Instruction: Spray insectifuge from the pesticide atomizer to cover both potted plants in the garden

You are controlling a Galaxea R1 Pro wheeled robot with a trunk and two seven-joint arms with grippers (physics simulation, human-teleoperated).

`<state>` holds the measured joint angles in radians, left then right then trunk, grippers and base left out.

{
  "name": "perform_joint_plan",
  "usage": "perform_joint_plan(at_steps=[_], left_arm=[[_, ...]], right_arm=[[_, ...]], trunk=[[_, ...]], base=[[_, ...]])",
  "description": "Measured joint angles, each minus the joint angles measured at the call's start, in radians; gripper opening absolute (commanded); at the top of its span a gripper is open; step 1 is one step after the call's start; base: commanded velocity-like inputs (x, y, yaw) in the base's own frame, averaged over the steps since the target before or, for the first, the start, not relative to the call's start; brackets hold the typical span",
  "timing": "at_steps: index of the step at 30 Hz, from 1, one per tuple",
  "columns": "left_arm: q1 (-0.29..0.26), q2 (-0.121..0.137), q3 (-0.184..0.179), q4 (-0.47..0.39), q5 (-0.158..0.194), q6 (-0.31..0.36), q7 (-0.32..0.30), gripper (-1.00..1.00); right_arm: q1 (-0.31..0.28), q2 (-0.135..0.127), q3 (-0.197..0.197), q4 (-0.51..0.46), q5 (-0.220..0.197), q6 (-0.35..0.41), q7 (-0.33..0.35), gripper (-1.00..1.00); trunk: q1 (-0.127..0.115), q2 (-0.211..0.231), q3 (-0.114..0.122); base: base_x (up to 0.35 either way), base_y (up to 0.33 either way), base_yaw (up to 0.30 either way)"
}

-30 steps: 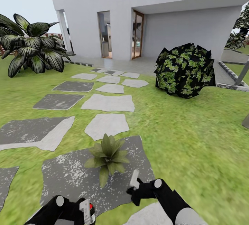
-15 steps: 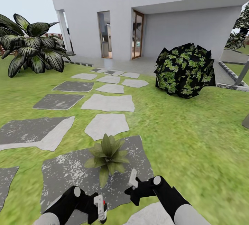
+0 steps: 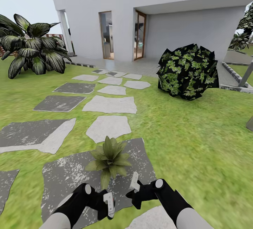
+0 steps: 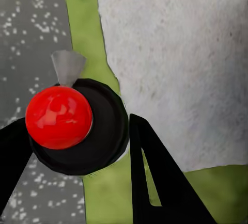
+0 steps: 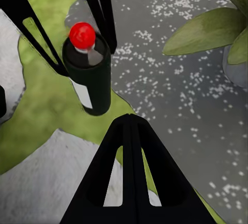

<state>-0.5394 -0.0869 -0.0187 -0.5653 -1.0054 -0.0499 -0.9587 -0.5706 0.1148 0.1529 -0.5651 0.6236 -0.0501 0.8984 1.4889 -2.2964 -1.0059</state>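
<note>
Your left gripper (image 3: 105, 204): clenched on the pesticide atomizer (image 3: 109, 204), black fingers (image 4: 160, 182) on either side of the dark bottle; from the left wrist its red-capped head (image 4: 58, 116) faces the camera, a pale nozzle (image 4: 67, 67) beside it.
Pesticide atomizer, from your right wrist (image 5: 89, 74): upright between the left arm's two black fingers, white label strip down one side, over the grass seam between stones.
Your right gripper (image 3: 135, 192): clenched; two black fingers show, closed together, nothing seen in it.
Potted plant (image 3: 109, 158): on the speckled dark stepping stone (image 3: 66, 179), just ahead of both grippers; leaves and grey pot (image 5: 235, 74) close by the right wrist.
Surroundings: lawn (image 3: 189, 144), pale stones (image 3: 109, 127), dark bush (image 3: 186, 71), white house (image 3: 158, 14)
</note>
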Motion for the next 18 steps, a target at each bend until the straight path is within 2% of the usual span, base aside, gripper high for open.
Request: perform_joint_plan(at_steps=[5, 9, 12, 15, 18], left_arm=[[0.001, -0.024, 0.0, -0.045, -0.003, 0.022, 0.01, -1.0], [0.001, -0.029, -0.003, -0.048, -0.004, 0.028, 0.043, -1.0], [0.004, -0.029, -0.017, -0.047, -0.005, 0.028, 0.058, -1.0], [0.006, -0.029, -0.034, -0.044, -0.003, 0.028, 0.099, -1.0], [0.005, -0.03, -0.063, -0.037, -0.003, 0.028, 0.113, -1.0]], right_arm=[[0.0, 0.0, 0.0, -0.001, 0.0, 0.0, 0.0, -1.0], [0.0, 0.0, 0.0, -0.002, 0.0, 0.0, 0.0, -1.0], [0.0, 0.0, 0.0, -0.003, 0.0, 0.0, 0.0, -1.0], [-0.001, 0.0, 0.0, -0.003, 0.0, 0.0, 0.0, -1.0], [-0.001, 0.0, 0.0, -0.003, 0.0, 0.0, 0.0, -1.0]], trunk=[[0.0, 0.0, 0.0], [0.0, 0.0, 0.0], [0.0, 0.0, 0.0], [0.0, 0.0, 0.0], [0.0, 0.0, 0.0]], base=[[0.0, 0.0, 0.0], [0.0, 0.0, 0.0], [0.0, 0.0, 0.0], [0.0, 0.0, 0.0], [0.0, 0.0, 0.0]])
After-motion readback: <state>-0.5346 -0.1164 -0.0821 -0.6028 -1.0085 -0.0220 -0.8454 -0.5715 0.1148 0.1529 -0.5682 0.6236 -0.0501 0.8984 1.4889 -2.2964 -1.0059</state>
